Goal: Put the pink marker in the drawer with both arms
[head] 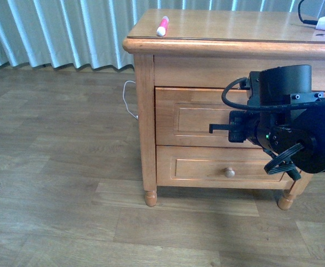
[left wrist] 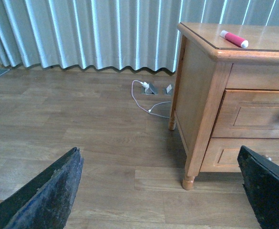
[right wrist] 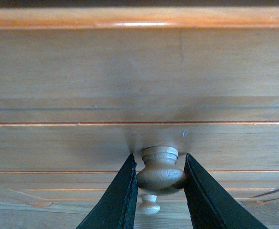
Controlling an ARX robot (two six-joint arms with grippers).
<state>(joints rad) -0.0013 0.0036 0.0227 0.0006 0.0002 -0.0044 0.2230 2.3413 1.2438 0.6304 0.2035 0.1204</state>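
Since the left gripper hangs low over the floor with its fingers spread wide and nothing between them, the marker is not yet in hand. Far left, a pleated pale curtain falls to wood-grain planks, where a thin white cable loops. The marker lies flat on the cabinet's glossy top, near its front left corner. It is a short, smooth pink barrel with a white end, likely light, stiff and apt to roll, so a pinch across mid-barrel looks best. Further right, the upper drawer is closed, honey wood with a recessed panel. The right gripper has its black fingers pressed to both sides of the round turned knob. Hard and waisted, the knob should take a straight pull well.
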